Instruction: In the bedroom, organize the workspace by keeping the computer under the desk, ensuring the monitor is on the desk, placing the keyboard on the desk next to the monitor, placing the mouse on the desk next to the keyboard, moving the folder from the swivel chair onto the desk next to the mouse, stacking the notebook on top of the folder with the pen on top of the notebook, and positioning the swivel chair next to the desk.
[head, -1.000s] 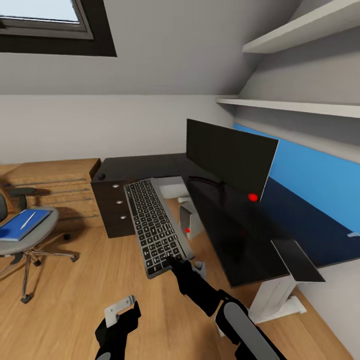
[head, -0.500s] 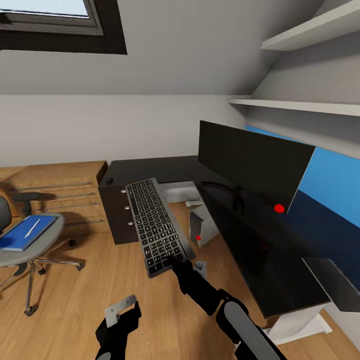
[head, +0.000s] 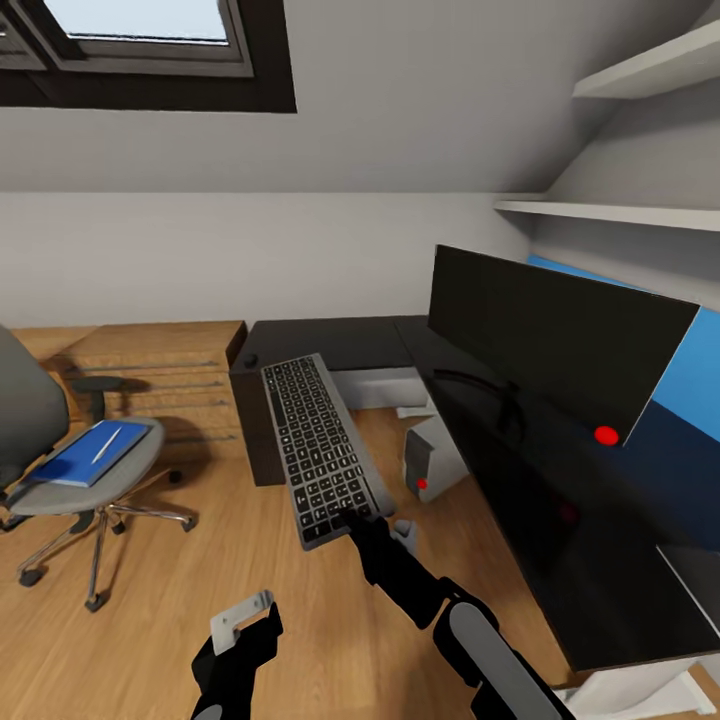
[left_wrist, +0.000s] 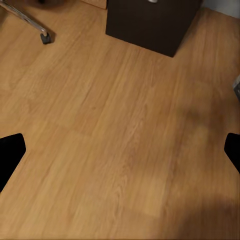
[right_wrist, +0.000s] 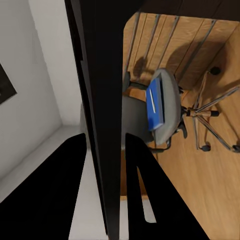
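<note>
My right gripper (head: 352, 519) is shut on the near end of the grey keyboard (head: 318, 445), holding it in the air over the floor beside the black desk (head: 520, 500). The keyboard appears edge-on as a dark strip (right_wrist: 100, 100) in the right wrist view. The monitor (head: 560, 335) stands on the desk, and the grey computer (head: 430, 462) sits beneath it. A small dark mouse (head: 250, 359) lies on the desk's far corner. The swivel chair (head: 40, 495) at the left carries a blue folder and notebook (head: 85, 460) with a pen (head: 107, 445). My left gripper (head: 243, 622) hangs open, low over the floor.
A dark drawer unit (head: 255, 430) stands under the desk's far end and shows in the left wrist view (left_wrist: 150, 22). Wooden drawers (head: 160, 375) line the back wall. White shelves (head: 620, 212) hang above the desk. Wood floor (left_wrist: 120, 125) lies between chair and desk.
The whole view has shifted, so the camera has turned left: the chair shows more and the desk sits further right. The keyboard stays in my right gripper.
</note>
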